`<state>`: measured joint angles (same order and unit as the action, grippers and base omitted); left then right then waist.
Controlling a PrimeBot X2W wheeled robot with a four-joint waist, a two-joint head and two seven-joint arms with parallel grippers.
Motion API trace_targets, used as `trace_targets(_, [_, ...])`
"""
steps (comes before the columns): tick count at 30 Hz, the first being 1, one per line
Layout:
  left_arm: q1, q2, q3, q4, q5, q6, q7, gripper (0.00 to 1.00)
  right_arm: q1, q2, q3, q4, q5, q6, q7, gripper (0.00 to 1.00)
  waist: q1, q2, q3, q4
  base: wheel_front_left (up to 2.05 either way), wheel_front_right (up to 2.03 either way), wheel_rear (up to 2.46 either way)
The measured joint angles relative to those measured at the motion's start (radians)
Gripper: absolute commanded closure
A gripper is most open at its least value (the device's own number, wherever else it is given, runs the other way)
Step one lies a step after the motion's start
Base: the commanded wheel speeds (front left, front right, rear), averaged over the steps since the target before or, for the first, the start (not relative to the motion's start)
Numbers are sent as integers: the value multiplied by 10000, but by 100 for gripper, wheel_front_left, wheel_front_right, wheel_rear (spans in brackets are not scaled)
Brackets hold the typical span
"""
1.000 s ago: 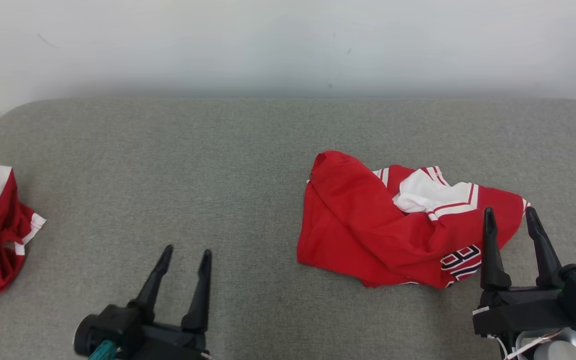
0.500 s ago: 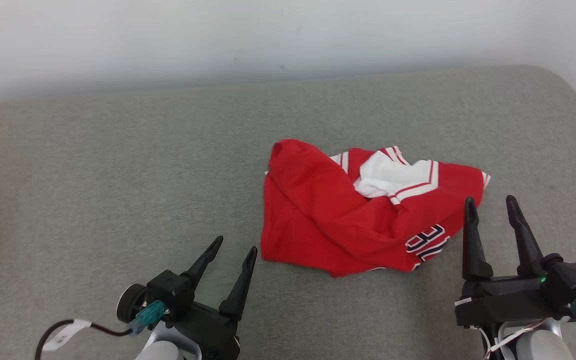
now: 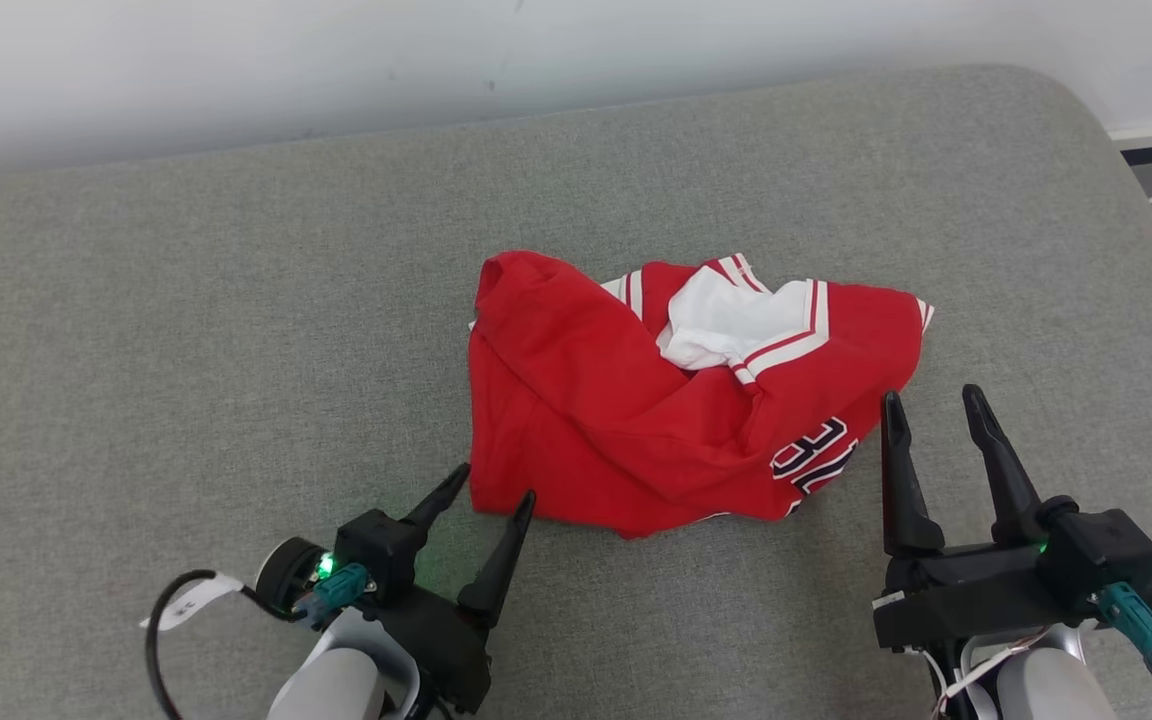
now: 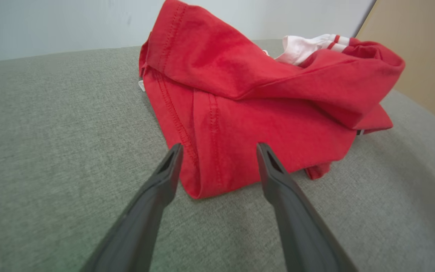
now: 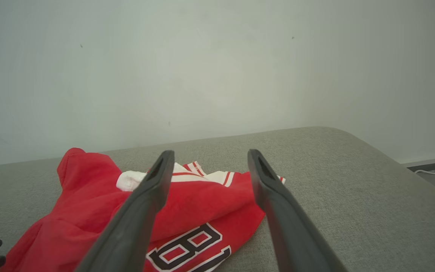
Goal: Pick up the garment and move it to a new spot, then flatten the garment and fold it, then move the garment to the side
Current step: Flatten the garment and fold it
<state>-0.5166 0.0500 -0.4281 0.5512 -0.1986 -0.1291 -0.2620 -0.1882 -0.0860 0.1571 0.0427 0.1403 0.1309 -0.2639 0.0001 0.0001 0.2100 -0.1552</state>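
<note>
The garment (image 3: 676, 400) lies in a crumpled heap on the grey cushion (image 3: 186, 350), a little right of the middle and well clear of the far edge by the wall (image 3: 336, 60). It is a red shirt with white striped trim bunched on top and a dark number (image 3: 814, 452) showing on its near right side. Nothing about it is flat and no fold has been made.

The left gripper (image 3: 496, 482) sits at the shirt's near left corner with its jaws spread wide and nothing in them. In the left wrist view the two dark fingers (image 4: 164, 181) stand either side of that folded corner, just short of it. Whether a tip brushes the cloth cannot be told.

Over on the other side, the right gripper (image 3: 931, 394) is also spread wide and empty, its tips just beside the shirt's right edge, close to the number.

By the look of it this is the very start: only the left arm is lined up for the first pickup and no cloth is pinched yet. The lift, the move to a new spot, the flattening, the folding and the shift to the side are all left to do. The bunched layers at the left corner look thick, so a pinch there may catch more than one layer.
</note>
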Motion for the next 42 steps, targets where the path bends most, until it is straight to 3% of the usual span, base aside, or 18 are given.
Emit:
trace_targets(15, [-636, 8, -531, 1528, -98, -10, 0, 0, -84, 12, 186, 134, 46, 2, -2, 0, 0, 0, -58, -248, 0, 0, 0])
trace_targets(16, [-671, 6, -569, 1590, -117, -10, 0, 13, -85, 12, 188, 136, 46, 0, -2, 0, 0, 0, -57, -265, 0, 0, 0])
trace_targets(17, [-700, 0, -604, 1630, -128, -10, 0, 59, -86, 10, 190, 140, 46, 0, -2, 0, 0, 0, -56, -282, 0, 0, 0])
trace_targets(18, [-755, -2, -614, 1657, -157, -10, 0, 85, -87, 10, 196, 142, 46, 2, -2, 0, -1, 0, -57, -299, 0, 0, 0])
trace_targets(19, [-819, 0, -617, 1661, -184, -10, 0, 100, -87, 10, 198, 144, 46, 2, -2, 0, -1, -1, -58, -311, 0, 0, 0])
trace_targets(26, [-847, 0, -322, 1139, -192, 33, 0, 100, -57, 13, 44, 178, 46, 2, -2, 0, -1, -1, -102, -155, 0, 0, 0])
trace_targets(42, [834, 491, 1361, -3043, 111, 704, -2, 100, 32, -15, 2, 270, 46, 2, 0, 0, -2, -1, -384, 1572, 0, 0, 0])
